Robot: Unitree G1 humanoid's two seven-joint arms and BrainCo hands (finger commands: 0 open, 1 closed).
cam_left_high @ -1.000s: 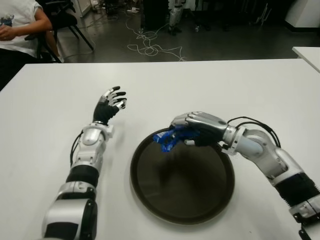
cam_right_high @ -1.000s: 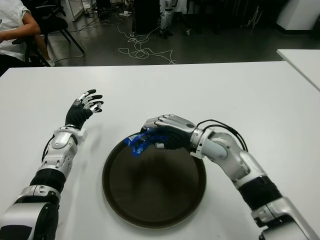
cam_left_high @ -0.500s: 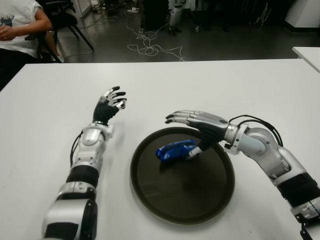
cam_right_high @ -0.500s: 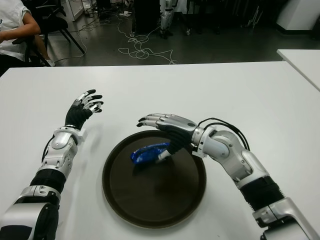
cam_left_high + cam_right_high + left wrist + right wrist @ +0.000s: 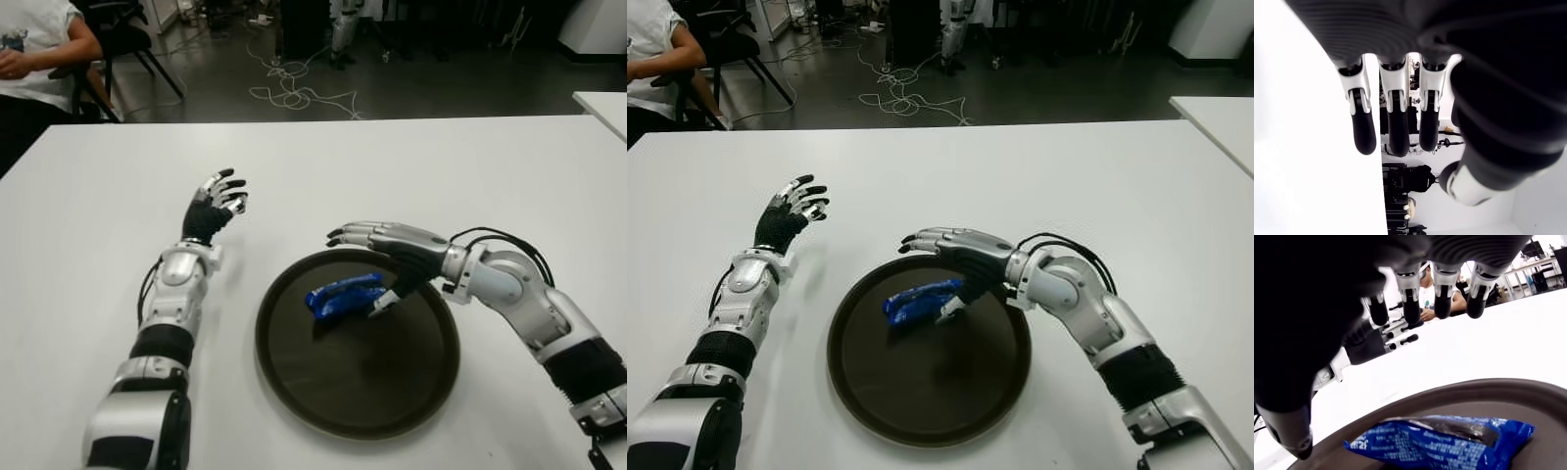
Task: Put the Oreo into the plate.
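A blue Oreo packet point(image 5: 341, 294) lies inside the round dark plate point(image 5: 392, 387), in the plate's far left part. My right hand point(image 5: 377, 257) hovers open just above and to the right of the packet, fingers spread, thumb pointing down beside it. The right wrist view shows the Oreo packet point(image 5: 1449, 443) lying free on the plate point(image 5: 1498, 391) under the spread fingers point(image 5: 1442, 303). My left hand point(image 5: 216, 201) is open, raised over the white table to the left of the plate.
The white table point(image 5: 411, 166) spreads all around the plate. A seated person point(image 5: 34, 49) is at the table's far left corner. Cables and chairs lie on the dark floor point(image 5: 294, 93) behind. Another white table's corner point(image 5: 602, 103) shows at the far right.
My right hand held the Oreo packet over the plate's far edge, then opened and dropped it onto the plate. It has since drawn slightly back. The left arm has not moved.
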